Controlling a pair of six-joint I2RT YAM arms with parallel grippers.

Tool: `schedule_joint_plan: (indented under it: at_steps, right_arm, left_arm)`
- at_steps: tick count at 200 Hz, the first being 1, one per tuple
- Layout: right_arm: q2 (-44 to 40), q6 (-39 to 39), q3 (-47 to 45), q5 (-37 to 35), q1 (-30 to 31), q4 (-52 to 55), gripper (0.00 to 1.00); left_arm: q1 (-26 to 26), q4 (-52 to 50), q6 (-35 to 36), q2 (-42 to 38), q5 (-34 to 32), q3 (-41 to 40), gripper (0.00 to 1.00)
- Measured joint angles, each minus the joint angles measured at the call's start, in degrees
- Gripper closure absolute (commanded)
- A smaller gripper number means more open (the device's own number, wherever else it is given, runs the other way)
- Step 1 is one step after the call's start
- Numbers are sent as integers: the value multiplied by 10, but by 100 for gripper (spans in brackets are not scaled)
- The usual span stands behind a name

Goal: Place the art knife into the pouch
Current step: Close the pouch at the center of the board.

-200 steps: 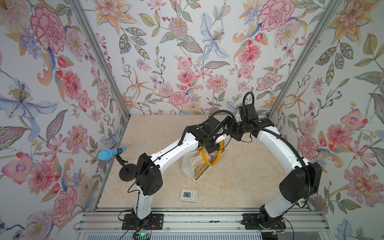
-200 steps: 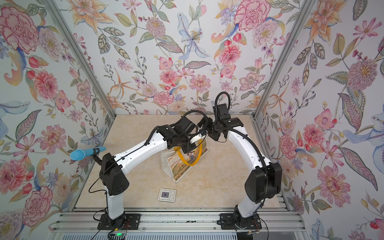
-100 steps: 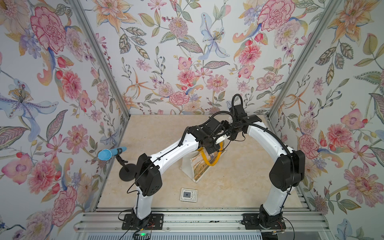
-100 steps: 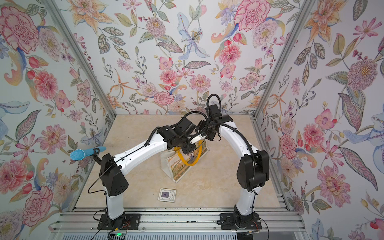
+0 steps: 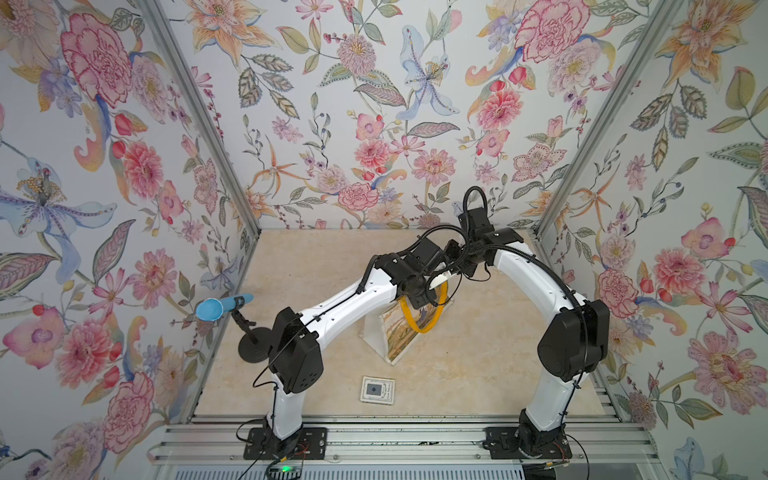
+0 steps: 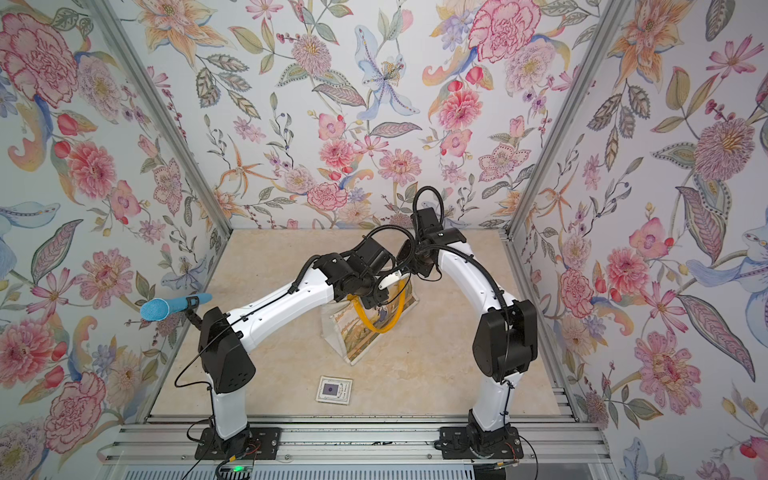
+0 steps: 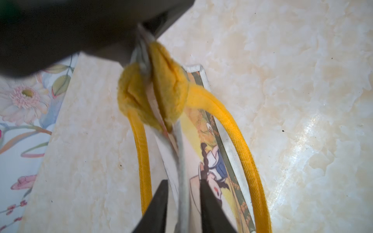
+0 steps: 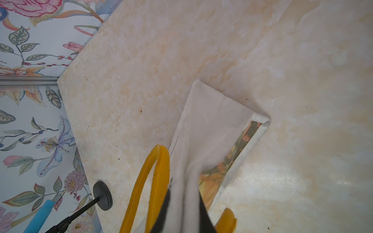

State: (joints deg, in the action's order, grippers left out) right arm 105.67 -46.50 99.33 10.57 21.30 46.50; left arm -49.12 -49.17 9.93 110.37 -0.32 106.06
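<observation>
Yeah, the right gripper [image 8: 184,191] is clamped on the off-white canvas pouch [image 8: 212,121] with yellow rope handles. The left gripper [image 7: 183,181] is partly open, straddling its rim.

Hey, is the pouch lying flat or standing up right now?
Standing up: the right hand pinches the pouch by its top edge, its bottom rests on the table, and its faces slope down from the grip.

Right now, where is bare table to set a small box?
Bare: the back-left table corner, and the stretch from the pouch to the right wall. Crowded: around the pouch; a card lies in front.
</observation>
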Motion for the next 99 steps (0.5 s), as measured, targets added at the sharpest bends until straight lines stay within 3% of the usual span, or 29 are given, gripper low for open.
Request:
schedule_joint_plan:
  at_steps: [12, 46, 77, 99]
  right_arm:
    - [0, -3, 0, -5, 0, 0, 100]
    - [0, -11, 4, -14, -2, 4, 100]
    - [0, -13, 11, -25, -6, 9, 100]
    - [2, -13, 14, -27, -11, 9, 100]
  left_arm:
    - [5, -4, -4, -5, 3, -3, 40]
    - [31, -12, -9, -45, 7, -21, 34]
    - [43, -17, -15, -83, 7, -39, 20]
    - [49, -23, -28, -102, 21, -42, 1]
